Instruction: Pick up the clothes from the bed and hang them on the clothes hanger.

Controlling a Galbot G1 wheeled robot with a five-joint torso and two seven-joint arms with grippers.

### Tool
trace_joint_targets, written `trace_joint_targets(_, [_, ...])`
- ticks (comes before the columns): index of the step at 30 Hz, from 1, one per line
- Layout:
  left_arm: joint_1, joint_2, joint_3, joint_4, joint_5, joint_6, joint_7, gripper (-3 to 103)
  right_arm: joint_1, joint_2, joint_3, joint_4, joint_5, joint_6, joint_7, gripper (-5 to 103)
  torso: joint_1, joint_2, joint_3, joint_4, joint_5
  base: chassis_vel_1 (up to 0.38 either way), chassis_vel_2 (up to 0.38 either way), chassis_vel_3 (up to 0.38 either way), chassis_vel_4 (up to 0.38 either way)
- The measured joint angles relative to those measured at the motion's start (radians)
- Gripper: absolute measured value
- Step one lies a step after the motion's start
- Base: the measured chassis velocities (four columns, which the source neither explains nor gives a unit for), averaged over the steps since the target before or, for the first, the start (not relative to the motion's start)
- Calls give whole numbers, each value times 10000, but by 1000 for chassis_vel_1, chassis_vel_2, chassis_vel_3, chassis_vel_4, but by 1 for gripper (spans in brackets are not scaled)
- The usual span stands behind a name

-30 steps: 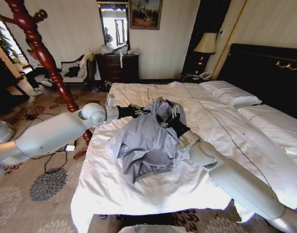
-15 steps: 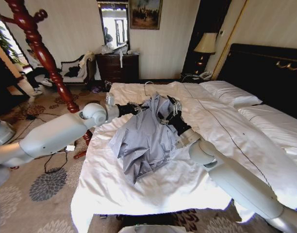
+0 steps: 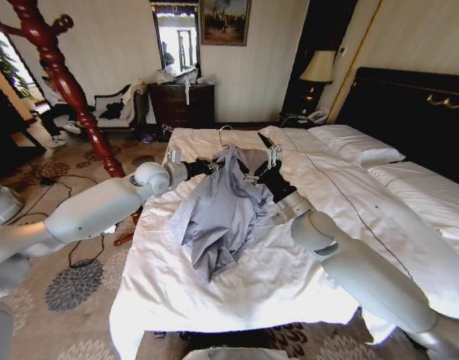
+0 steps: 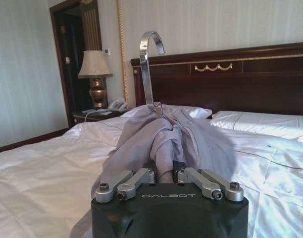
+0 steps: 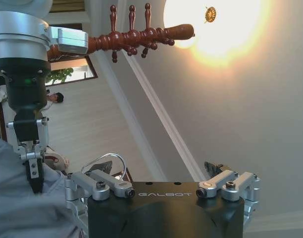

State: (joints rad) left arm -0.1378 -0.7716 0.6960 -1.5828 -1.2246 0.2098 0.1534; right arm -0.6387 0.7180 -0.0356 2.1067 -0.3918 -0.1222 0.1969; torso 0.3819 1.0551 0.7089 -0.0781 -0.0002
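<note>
Here the left hand (image 3: 211, 166) is clamped on the bunched collar of the clothes (image 3: 218, 210), lifting them above the bed (image 3: 214, 300), with the clothes hanger (image 4: 149, 64) hook poking up from the cloth. The right hand (image 3: 268, 166) hovers just beside, fingers spread apart
</note>
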Motion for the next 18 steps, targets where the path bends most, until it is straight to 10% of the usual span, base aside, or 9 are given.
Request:
trace_joint_targets(6, [203, 235, -456, -292, -536, 10, -6, 15, -722, -333, 255, -110, 1572, -549, 468, 100, -1, 0, 0, 3, 2, 0, 0, 0, 0])
trace_joint_targets(18, [1411, 1228, -1796, -1458, -535, -101, -160, 15, -3786, -520, 2316, 339, 7800, -1074, 2097, 100, -3, 1, -2, 2, 3, 0, 0, 0, 0])
